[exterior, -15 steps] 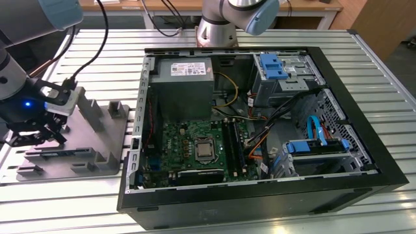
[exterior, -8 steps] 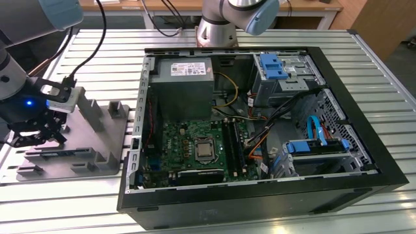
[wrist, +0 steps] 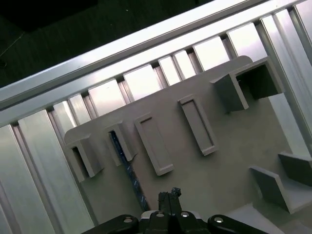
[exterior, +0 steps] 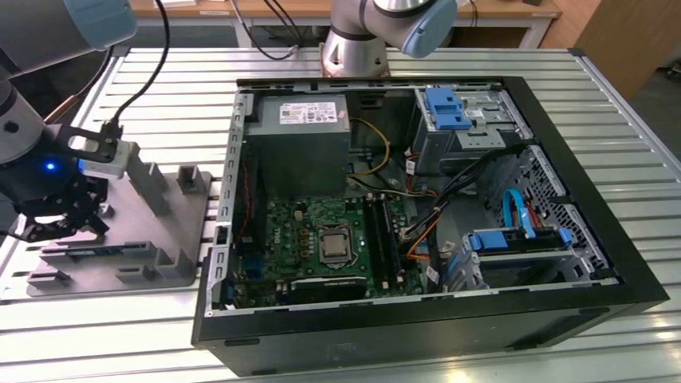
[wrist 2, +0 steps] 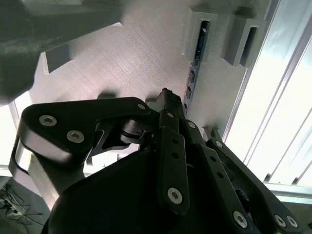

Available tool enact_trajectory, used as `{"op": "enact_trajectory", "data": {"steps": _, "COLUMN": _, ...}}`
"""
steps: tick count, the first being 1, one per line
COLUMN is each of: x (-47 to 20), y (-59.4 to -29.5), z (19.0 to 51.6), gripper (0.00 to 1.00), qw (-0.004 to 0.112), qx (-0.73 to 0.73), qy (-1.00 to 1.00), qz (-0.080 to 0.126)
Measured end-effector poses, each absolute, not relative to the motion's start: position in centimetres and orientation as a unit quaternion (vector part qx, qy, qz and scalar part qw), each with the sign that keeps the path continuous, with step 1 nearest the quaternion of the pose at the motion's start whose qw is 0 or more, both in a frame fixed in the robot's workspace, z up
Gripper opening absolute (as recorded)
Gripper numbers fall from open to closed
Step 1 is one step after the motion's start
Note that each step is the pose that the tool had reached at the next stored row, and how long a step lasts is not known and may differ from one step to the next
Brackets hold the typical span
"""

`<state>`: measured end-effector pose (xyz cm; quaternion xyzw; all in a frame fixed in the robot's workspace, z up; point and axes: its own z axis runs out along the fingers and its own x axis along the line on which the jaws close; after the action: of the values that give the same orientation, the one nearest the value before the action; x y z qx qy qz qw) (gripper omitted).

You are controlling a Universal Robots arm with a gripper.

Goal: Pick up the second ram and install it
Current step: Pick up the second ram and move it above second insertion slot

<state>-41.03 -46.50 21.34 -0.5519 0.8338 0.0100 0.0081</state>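
Gray tray [wrist: 234,141] with second ram [wrist: 130,175] slotted edge-on, just beside empty, closed gripper [wrist: 169,195]

The slatted metal surface [exterior: 639,207] carries an open computer case [exterior: 426,339]; a gray slotted tray [exterior: 181,239] lies just beside that case.

my gripper [wrist 2: 165,94] is matte black, its flat linkage bars [wrist 2: 171,161] pinned with silver screw heads. in the exterior view my arm [exterior: 21,128] is grey tube with pale blue joint caps [exterior: 101,20]. a blue light [exterior: 48,167] glows at the wrist, and a black cable [exterior: 139,80] trails alongside.
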Motion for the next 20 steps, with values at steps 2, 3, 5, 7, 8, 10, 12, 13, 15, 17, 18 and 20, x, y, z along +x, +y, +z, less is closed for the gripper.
{"op": "enact_trajectory", "data": {"steps": 2, "x": -41.03, "y": -46.5, "z": 21.34, "gripper": 0.1, "qw": 0.008, "qx": -0.562, "qy": 0.827, "qz": 0.01}}
{"op": "enact_trajectory", "data": {"steps": 3, "x": -41.03, "y": -46.5, "z": 21.34, "gripper": 0.1, "qw": 0.008, "qx": -0.567, "qy": 0.824, "qz": 0.01}}
{"op": "enact_trajectory", "data": {"steps": 5, "x": -41.03, "y": -46.5, "z": 21.34, "gripper": 0.1, "qw": 0.008, "qx": -0.576, "qy": 0.817, "qz": 0.01}}
{"op": "enact_trajectory", "data": {"steps": 7, "x": -41.03, "y": -46.5, "z": 21.34, "gripper": 0.1, "qw": 0.008, "qx": -0.585, "qy": 0.811, "qz": 0.01}}
{"op": "enact_trajectory", "data": {"steps": 8, "x": -41.03, "y": -46.5, "z": 21.34, "gripper": 0.1, "qw": 0.008, "qx": -0.59, "qy": 0.808, "qz": 0.01}}
{"op": "enact_trajectory", "data": {"steps": 10, "x": -41.03, "y": -46.5, "z": 21.34, "gripper": 0.1, "qw": 0.007, "qx": -0.598, "qy": 0.801, "qz": 0.01}}
{"op": "enact_trajectory", "data": {"steps": 12, "x": -41.03, "y": -46.5, "z": 21.34, "gripper": 0.1, "qw": 0.007, "qx": -0.607, "qy": 0.794, "qz": 0.011}}
{"op": "enact_trajectory", "data": {"steps": 13, "x": -41.03, "y": -46.5, "z": 21.34, "gripper": 0.1, "qw": 0.007, "qx": -0.611, "qy": 0.791, "qz": 0.011}}
{"op": "enact_trajectory", "data": {"steps": 15, "x": -41.03, "y": -46.5, "z": 21.34, "gripper": 0.1, "qw": 0.007, "qx": -0.62, "qy": 0.785, "qz": 0.011}}
{"op": "enact_trajectory", "data": {"steps": 17, "x": -41.03, "y": -46.5, "z": 21.34, "gripper": 0.1, "qw": 0.007, "qx": -0.628, "qy": 0.778, "qz": 0.011}}
{"op": "enact_trajectory", "data": {"steps": 18, "x": -41.03, "y": -46.5, "z": 21.34, "gripper": 0.1, "qw": 0.007, "qx": -0.633, "qy": 0.774, "qz": 0.011}}
{"op": "enact_trajectory", "data": {"steps": 20, "x": -41.03, "y": -46.5, "z": 21.34, "gripper": 0.1, "qw": 0.007, "qx": -0.641, "qy": 0.767, "qz": 0.011}}
